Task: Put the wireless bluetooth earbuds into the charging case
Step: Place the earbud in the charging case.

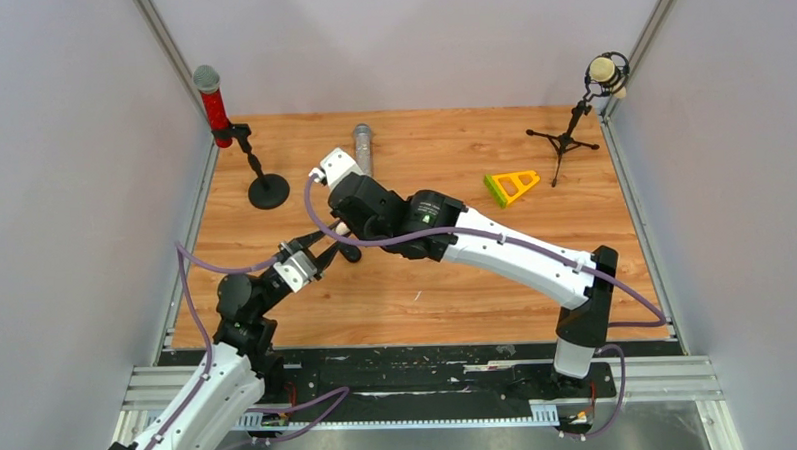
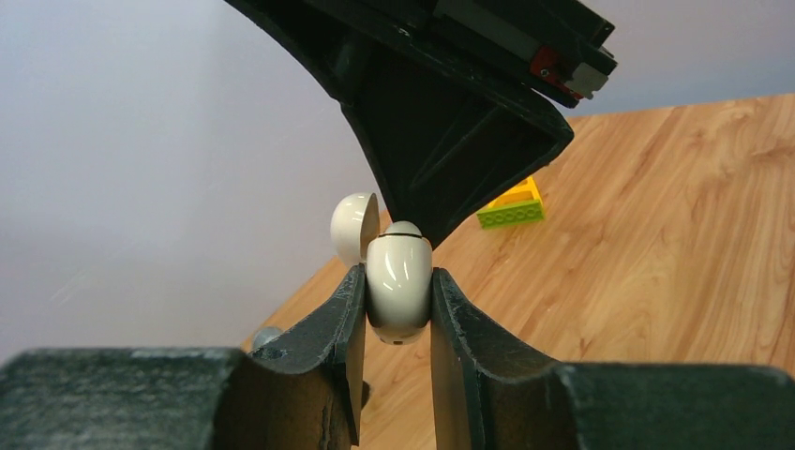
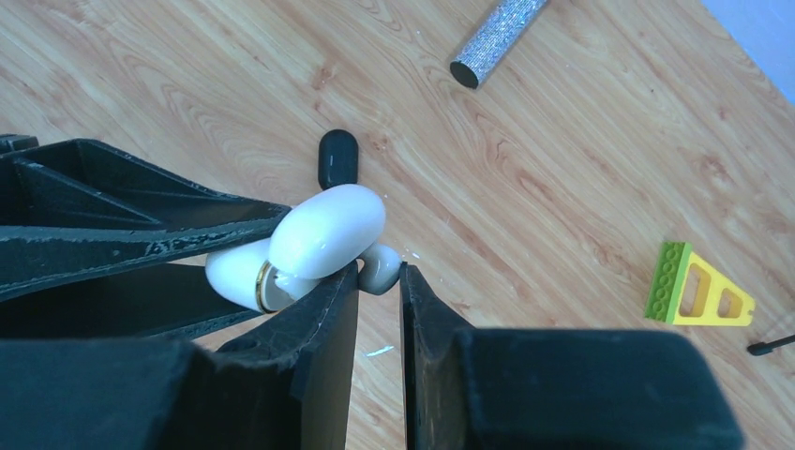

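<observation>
Seating one white earbud (image 3: pixel 379 266) in the white case (image 3: pixel 323 234) is the step in hand, by my reading.

Earbud: pinched at the very tips of the right jaws and held in the air just beside the case's open lid. Touching the lid or just apart, I cannot tell.

Case: lid swung open, gold ring showing at the rim. The left jaws clamp the body across its sides, lifted off the worktop (image 3: pixel 562 187). In the left wrist view the body stands roughly upright with the lid tipped to the left, and the right arm's black finger hangs right above it. The sockets inside are hidden in every view.

Notes for doing it well:
- The case is smooth and rounded, so a sideways shove could likely squirt it out. The left jaws should grip firmly and hold their place while the right arm does all the travel.
- Bring the earbud over the body's opening, not the lid. The lid screens the opening from the right wrist view, so the left wrist view is the better check.
- Stem direction cannot be read, and it must match its socket before pressing.
- Press lightly along the socket, and spread the right jaws only once the earbud sits flush.
- The hold is at the tips only, so a slip is the main risk.

Surroundings: a black case (image 3: pixel 337 157) lies on the worktop just beyond. A silver tube (image 3: pixel 497 37) lies farther off, and a green and yellow block (image 3: pixel 698 298) is well apart to the right.
</observation>
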You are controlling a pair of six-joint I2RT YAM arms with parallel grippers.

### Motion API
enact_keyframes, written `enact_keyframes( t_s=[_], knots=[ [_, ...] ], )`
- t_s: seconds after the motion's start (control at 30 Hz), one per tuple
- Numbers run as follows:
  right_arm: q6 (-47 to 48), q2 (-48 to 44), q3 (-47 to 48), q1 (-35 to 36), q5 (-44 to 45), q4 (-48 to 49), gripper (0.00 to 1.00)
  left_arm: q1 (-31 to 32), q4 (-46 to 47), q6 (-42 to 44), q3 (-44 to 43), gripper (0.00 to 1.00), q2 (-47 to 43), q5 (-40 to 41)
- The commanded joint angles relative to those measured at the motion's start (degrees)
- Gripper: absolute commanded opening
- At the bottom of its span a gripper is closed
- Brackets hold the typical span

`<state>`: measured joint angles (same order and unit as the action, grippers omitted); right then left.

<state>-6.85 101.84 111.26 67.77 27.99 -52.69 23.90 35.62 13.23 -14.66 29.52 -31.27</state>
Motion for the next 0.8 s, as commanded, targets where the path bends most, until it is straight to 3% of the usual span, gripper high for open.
enact_keyframes(
  t_s=[0.0, 0.3, 0.63, 0.77],
  knots=[
    [2.3, 2.1, 1.3, 2.1, -1.7, 1.0, 0.0, 0.2, 6.4, 0.9, -3.2, 0.0, -0.1, 2.8],
    [0.5, -0.2, -1.8, 0.7, 1.5, 2.3, 0.0, 0.3, 11.8, -0.5, -0.6, 0.0, -1.9, 0.1],
    [0.2, -2.0, -2.5, 0.3, -7.6, 5.1, 0.01, 0.3, 16.0, 2.2, 0.2, 0.0, -1.3, -1.0],
    [-0.4, -3.5, -2.6, 0.3, -9.6, 6.0, 0.06, 0.3, 15.9, 2.7, 0.8, 0.0, -1.2, -1.2]
  ],
)
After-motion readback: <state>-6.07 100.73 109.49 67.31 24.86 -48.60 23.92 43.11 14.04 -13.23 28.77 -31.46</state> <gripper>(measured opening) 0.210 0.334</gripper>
